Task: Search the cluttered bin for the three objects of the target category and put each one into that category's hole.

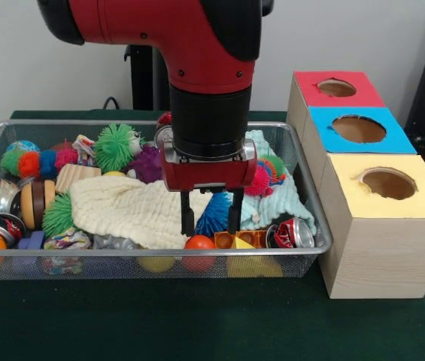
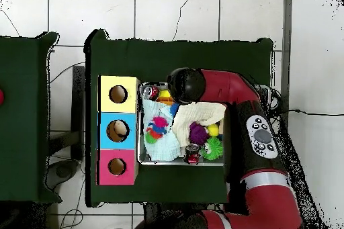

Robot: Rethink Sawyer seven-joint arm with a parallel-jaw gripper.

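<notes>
gripper [image 1: 211,222]: hanging parted, empty, over blue pom-pom [image 1: 214,213] | bin [image 1: 302,257] | spotted wad [image 1: 68,241] possibly lying front-left

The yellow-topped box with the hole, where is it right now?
In the front view the yellow-topped box stands right of the bin, nearest the camera, with the blue-topped box directly behind it.

- Arm [image 1: 197,45]: red and black
- Bin [image 1: 152,259]: silver mesh
- Boxes: red top [image 1: 310,98], blue top [image 1: 325,139], yellow top [image 1: 423,199]
- Cloths: cream [image 1: 122,207], pale turquoise [image 1: 287,203]
- Pom-pom [image 1: 116,147]: green
- Table [image 1: 159,316]: dark green
</notes>
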